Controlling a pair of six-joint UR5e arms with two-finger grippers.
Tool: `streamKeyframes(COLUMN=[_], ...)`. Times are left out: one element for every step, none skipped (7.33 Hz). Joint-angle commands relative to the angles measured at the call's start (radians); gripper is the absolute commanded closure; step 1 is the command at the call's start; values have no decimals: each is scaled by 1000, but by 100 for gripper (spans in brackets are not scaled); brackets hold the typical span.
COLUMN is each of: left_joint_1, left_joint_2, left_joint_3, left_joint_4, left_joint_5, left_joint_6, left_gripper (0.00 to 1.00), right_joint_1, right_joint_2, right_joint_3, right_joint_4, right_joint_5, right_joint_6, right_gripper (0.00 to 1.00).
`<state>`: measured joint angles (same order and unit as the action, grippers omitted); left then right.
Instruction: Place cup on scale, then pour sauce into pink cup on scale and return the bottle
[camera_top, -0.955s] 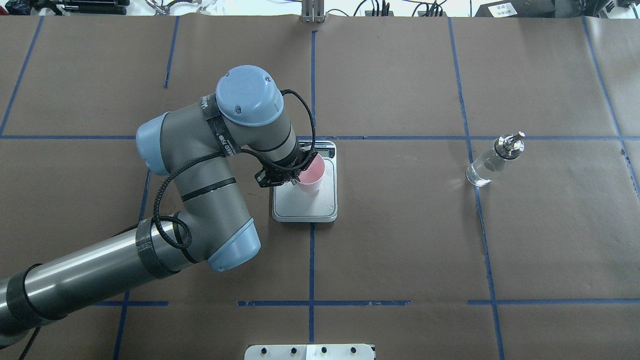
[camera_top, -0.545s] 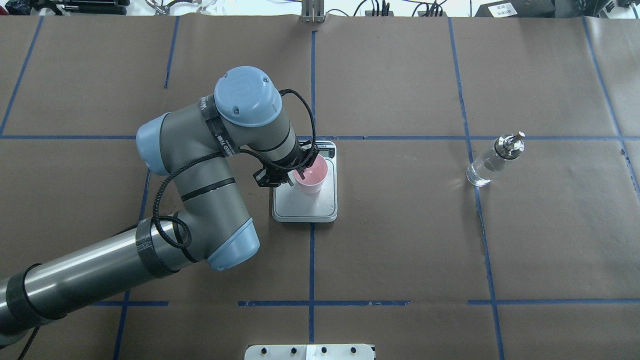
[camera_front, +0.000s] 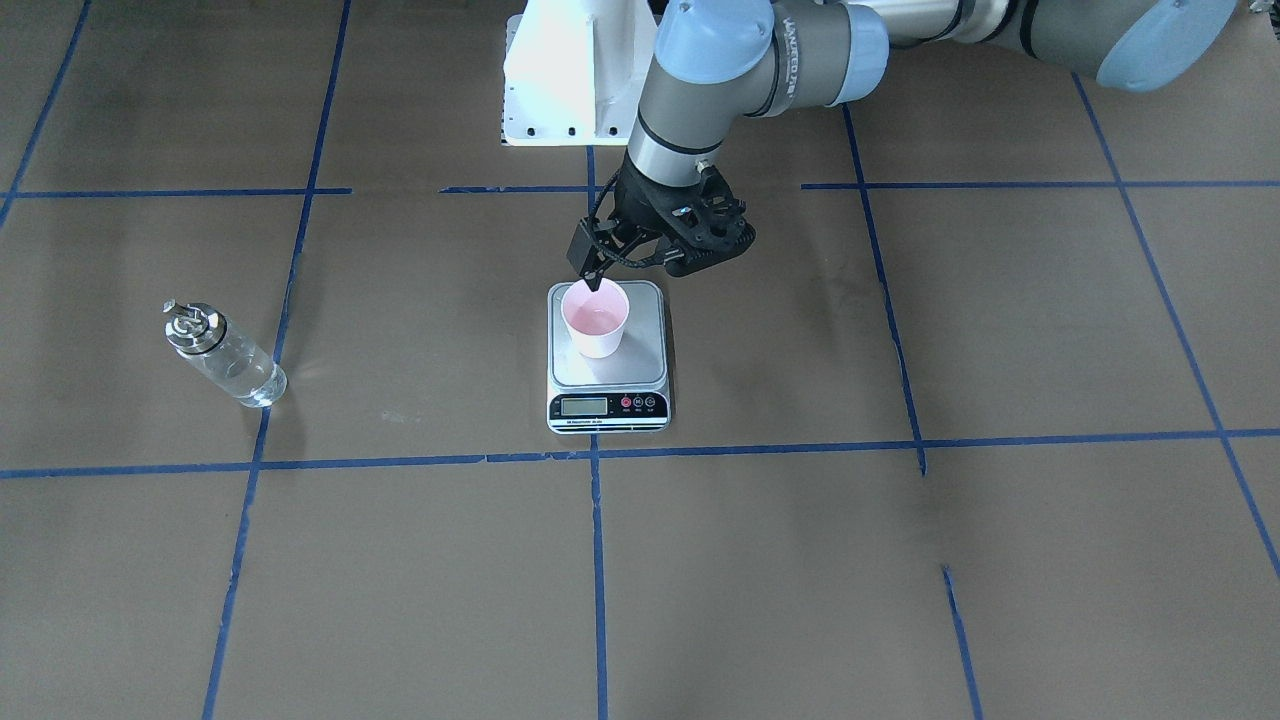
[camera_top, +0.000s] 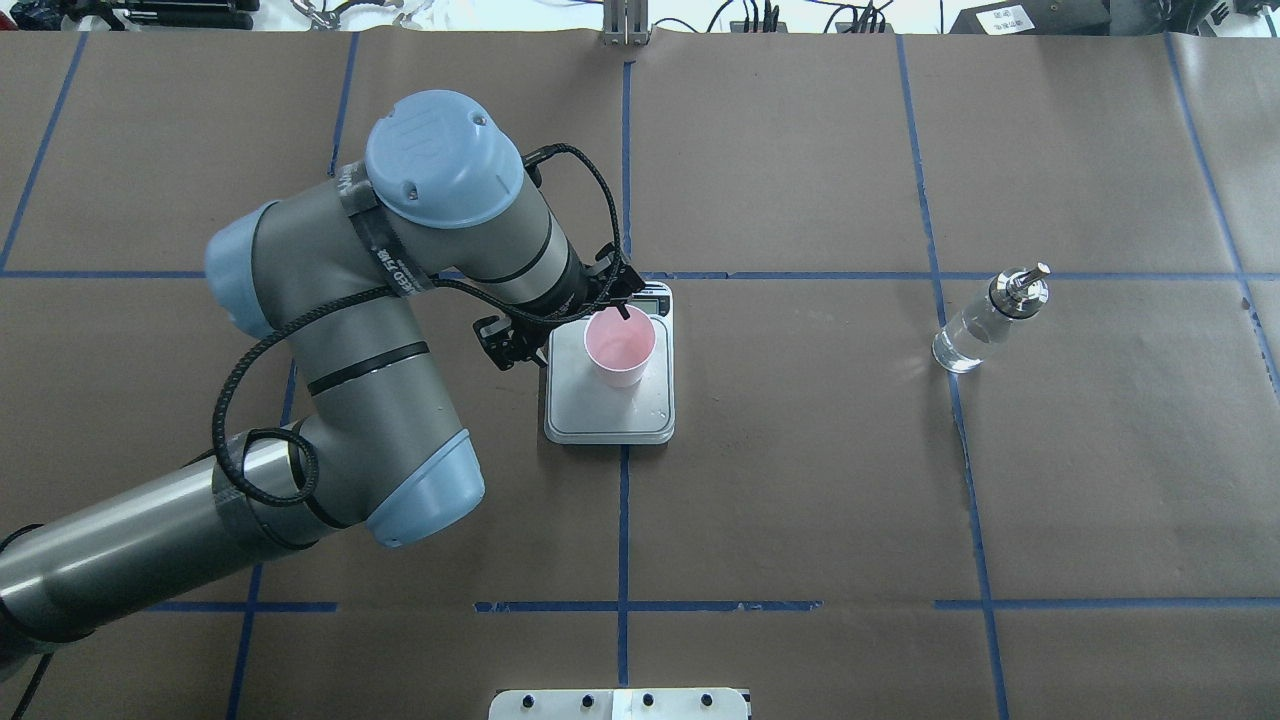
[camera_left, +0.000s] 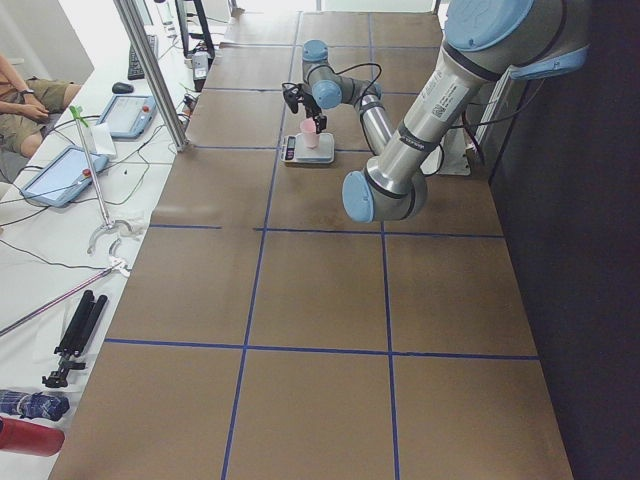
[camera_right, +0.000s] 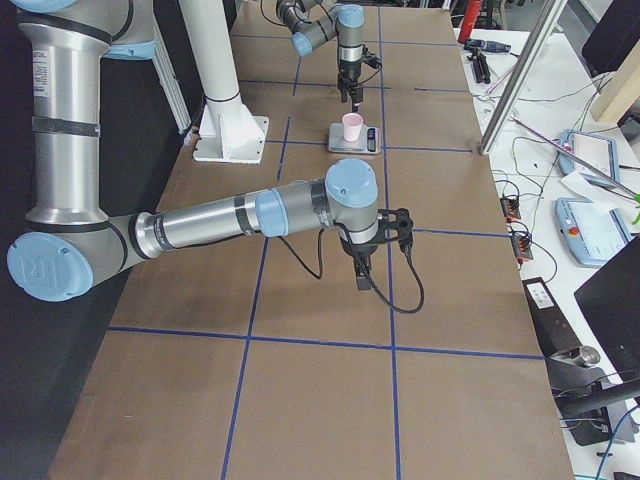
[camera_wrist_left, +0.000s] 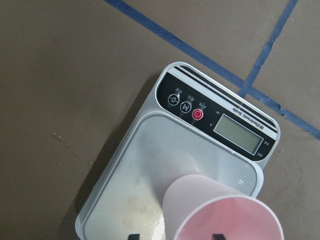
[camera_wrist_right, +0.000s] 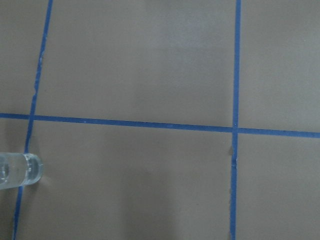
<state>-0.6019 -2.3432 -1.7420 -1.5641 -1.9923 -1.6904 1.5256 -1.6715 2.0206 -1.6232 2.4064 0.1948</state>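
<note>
Cup (camera_top: 620, 346) upright on scale (camera_top: 608, 422)

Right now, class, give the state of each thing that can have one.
Cup, upright on the scale, no sauce visible inside.
Scale, lying flat, carrying the cup.
Bottle, standing, spout cap on, apart from the scale.
Left end effector, open, over the cup's rim.
Right end effector, open or shut unclear.

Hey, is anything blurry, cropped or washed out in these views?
Left wrist view: scale sharp, cup cropped by the bottom edge. Right wrist view: slightly soft, bottle cut off at the left edge. Overhead view: top strip washed out.
</note>
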Motion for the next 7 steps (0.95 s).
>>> streamKeyframes(left_joint_1=[-44, -58, -79, -107, -134, -142, -165], left_joint_2=[12, 39, 95, 151, 195, 221, 223], left_joint_3=[-103, -143, -202, -255, -289, -322, -353], left_joint_4=[120, 148, 151, 153, 154, 189, 234], left_joint_5=[-3, -5, -5, -5, -5, -5, -5], left_joint_6=[96, 141, 190, 246, 300, 355, 398], left_gripper=[0, 0, 0, 0, 0, 0, 0], right_joint_1=[-137, -227, -290, -335, -373, -478, -566], right_joint_2=[-14, -8, -5, -8, -34, -80, -133], right_joint_3=[201, 293, 358, 400, 411, 430, 435], right_joint_4=[-76, -76, -72, -41, 55, 145, 219], right_joint_5=[-22, -77, -117, -140, -170, -306, -410], right_joint_6=[238, 414, 543, 643, 729, 817, 857], right_gripper=[0, 0, 0, 0, 0, 0, 0])
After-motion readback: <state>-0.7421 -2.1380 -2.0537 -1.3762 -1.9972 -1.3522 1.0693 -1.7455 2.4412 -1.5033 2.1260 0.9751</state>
